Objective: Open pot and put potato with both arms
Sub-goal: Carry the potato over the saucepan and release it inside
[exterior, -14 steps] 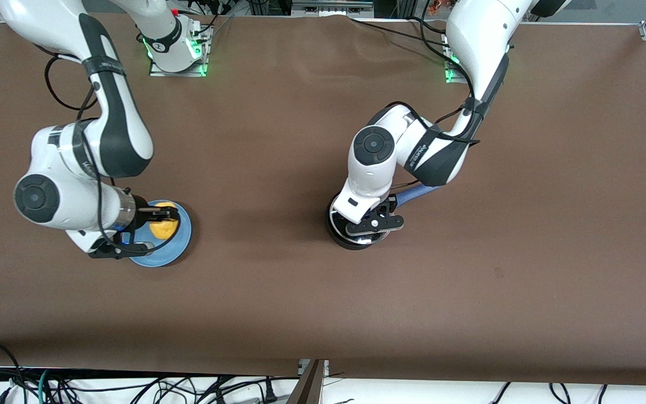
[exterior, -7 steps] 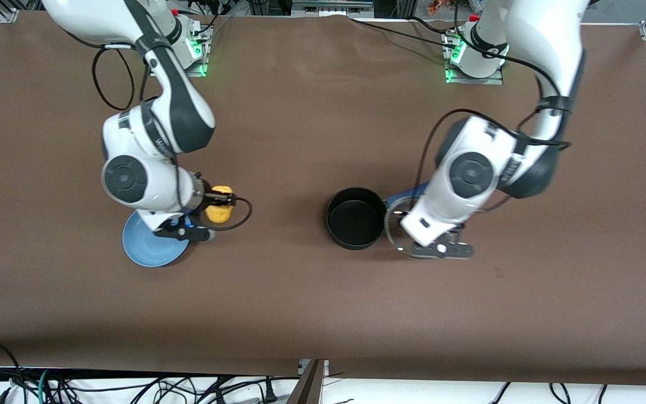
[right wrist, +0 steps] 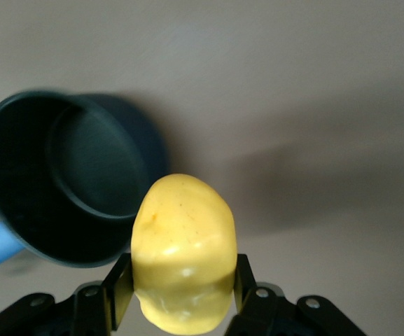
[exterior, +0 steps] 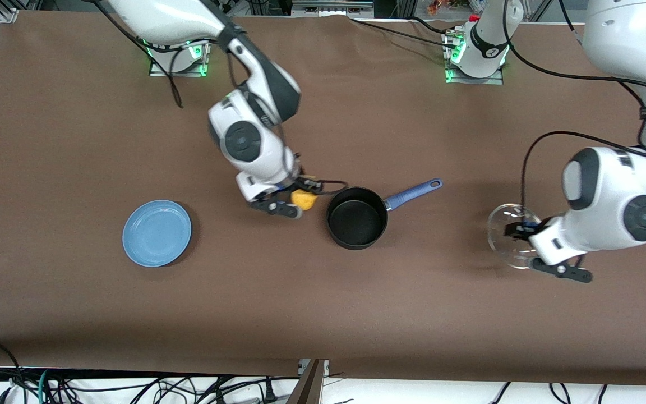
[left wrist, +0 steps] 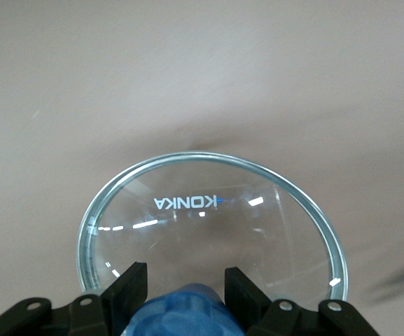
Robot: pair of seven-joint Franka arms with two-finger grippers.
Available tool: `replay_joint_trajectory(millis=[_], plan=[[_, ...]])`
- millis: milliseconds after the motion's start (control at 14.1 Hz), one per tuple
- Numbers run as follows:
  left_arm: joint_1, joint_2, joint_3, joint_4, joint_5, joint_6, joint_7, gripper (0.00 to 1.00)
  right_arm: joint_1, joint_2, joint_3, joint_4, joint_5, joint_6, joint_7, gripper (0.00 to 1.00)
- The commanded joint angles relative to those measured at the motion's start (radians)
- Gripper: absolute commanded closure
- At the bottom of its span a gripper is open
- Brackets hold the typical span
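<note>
The black pot point(exterior: 356, 219) stands open in the middle of the table, its blue handle point(exterior: 413, 193) pointing toward the left arm's end. My right gripper point(exterior: 303, 195) is shut on the yellow potato point(exterior: 305, 201) and holds it just beside the pot's rim. In the right wrist view the potato point(right wrist: 183, 245) fills the gripper point(right wrist: 180, 287), with the pot point(right wrist: 61, 182) close by. My left gripper point(exterior: 518, 230) is shut on the blue knob point(left wrist: 184, 311) of the glass lid point(exterior: 505, 238). It holds the lid point(left wrist: 209, 231) over bare table at the left arm's end.
A flat light-blue plate point(exterior: 157, 233) lies empty toward the right arm's end of the table. The brown table point(exterior: 323, 303) is bare nearer the front camera. Cables run along its front edge.
My right gripper took the potato off the plate and carried it to the pot. My left gripper lifted the lid off the pot and carried it toward the left arm's end.
</note>
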Motion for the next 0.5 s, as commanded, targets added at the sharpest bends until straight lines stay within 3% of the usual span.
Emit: replay_joint_trajectory(millis=[0,142,213,284,355,426], plan=[[-0.016,-0.025,0.062,-0.134,-0.032,0.108,0.038,0.44,0.066,0.083,-0.005,0.078,0.001,0.085,0.115,0.49],[-0.014,-0.009,0.099,-0.248,-0.031,0.275,0.038,0.44,0.075,0.122,-0.005,0.121,0.002,0.114,0.118,0.46],[-0.013,0.001,0.109,-0.293,-0.032,0.342,0.034,0.44,0.086,0.139,-0.004,0.137,0.001,0.135,0.118,0.40],[-0.008,0.011,0.110,-0.313,-0.032,0.376,0.024,0.44,0.093,0.152,-0.005,0.144,0.001,0.166,0.118,0.32],[-0.005,0.030,0.113,-0.314,-0.034,0.382,0.020,0.42,0.095,0.154,-0.005,0.144,0.001,0.184,0.115,0.12],[-0.004,0.048,0.118,-0.313,-0.035,0.385,0.018,0.42,0.092,0.154,-0.005,0.144,0.001,0.185,0.109,0.04]])
